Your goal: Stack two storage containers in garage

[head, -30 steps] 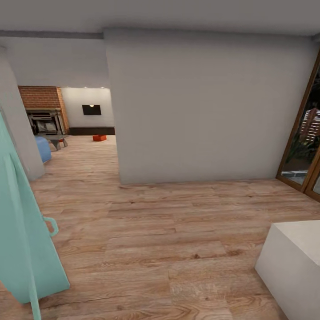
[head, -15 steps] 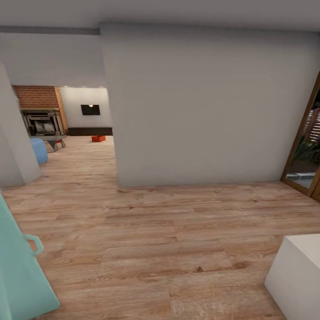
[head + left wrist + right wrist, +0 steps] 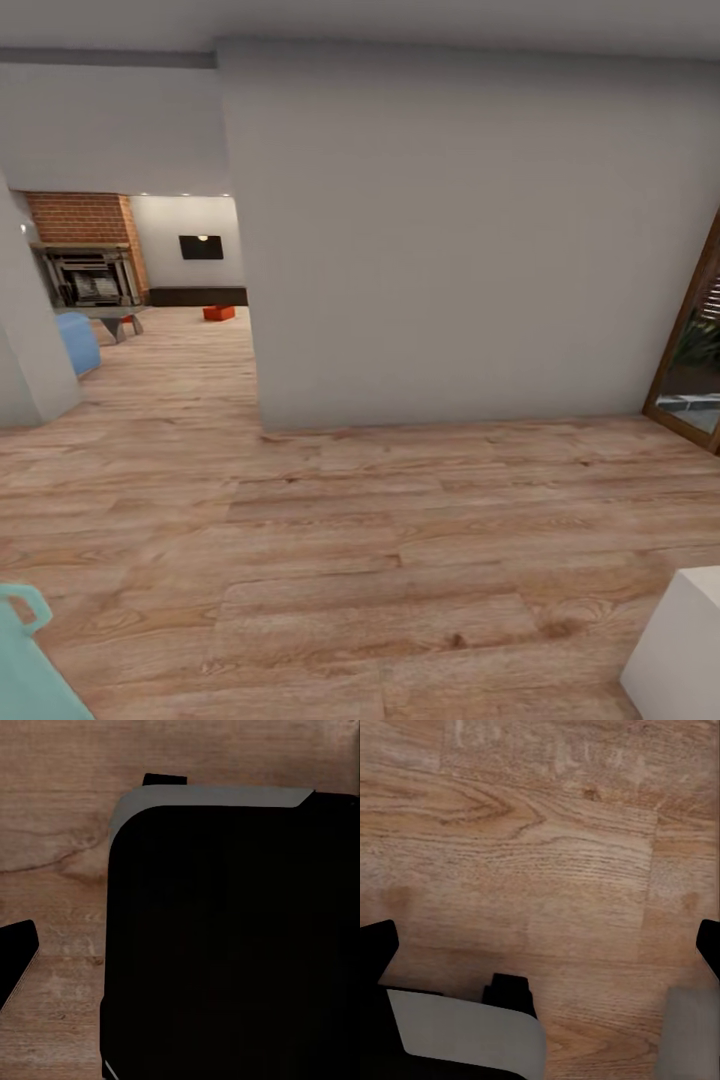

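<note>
1. Red-orange storage container (image 3: 219,313) far ahead, left of the grey wall (image 3: 450,240), past its corner, on the plank floor (image 3: 380,560) near the brick fireplace (image 3: 85,250).
2. Too distant to favour either arm.
3. Small, boxy; long axis unclear.
4. Right gripper (image 3: 544,952) spread wide, empty; left gripper's state impossible to tell.
</note>
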Robot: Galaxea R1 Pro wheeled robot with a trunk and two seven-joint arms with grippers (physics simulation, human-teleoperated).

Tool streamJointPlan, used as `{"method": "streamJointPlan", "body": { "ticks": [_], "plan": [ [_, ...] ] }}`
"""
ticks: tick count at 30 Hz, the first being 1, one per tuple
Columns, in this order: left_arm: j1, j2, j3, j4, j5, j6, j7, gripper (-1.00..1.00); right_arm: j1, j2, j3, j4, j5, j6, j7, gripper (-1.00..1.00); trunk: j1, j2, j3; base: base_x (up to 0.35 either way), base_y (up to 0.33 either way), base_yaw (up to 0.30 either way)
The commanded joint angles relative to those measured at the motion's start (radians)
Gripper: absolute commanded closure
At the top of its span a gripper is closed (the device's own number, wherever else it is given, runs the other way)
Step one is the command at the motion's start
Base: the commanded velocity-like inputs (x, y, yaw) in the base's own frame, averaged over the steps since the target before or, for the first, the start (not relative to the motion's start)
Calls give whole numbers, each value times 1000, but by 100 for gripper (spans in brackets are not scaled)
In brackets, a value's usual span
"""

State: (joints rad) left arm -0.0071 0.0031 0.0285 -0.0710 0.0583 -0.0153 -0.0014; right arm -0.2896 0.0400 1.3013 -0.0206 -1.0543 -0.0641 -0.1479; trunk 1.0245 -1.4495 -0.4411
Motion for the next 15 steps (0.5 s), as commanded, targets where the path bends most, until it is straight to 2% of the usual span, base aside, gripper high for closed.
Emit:
{"method": "streamJointPlan", "body": {
  "ticks": [1,15],
  "plan": [
    [-1,0,2,0,6,-2,0,-100,0,-1,8,-1,-9,-2,-4,-100,1,0,-1,323,0,0],
    [-1,0,2,0,5,-3,0,-100,0,0,9,-1,-9,-2,-4,-100,1,0,-1,323,0,0]
  ]
}}
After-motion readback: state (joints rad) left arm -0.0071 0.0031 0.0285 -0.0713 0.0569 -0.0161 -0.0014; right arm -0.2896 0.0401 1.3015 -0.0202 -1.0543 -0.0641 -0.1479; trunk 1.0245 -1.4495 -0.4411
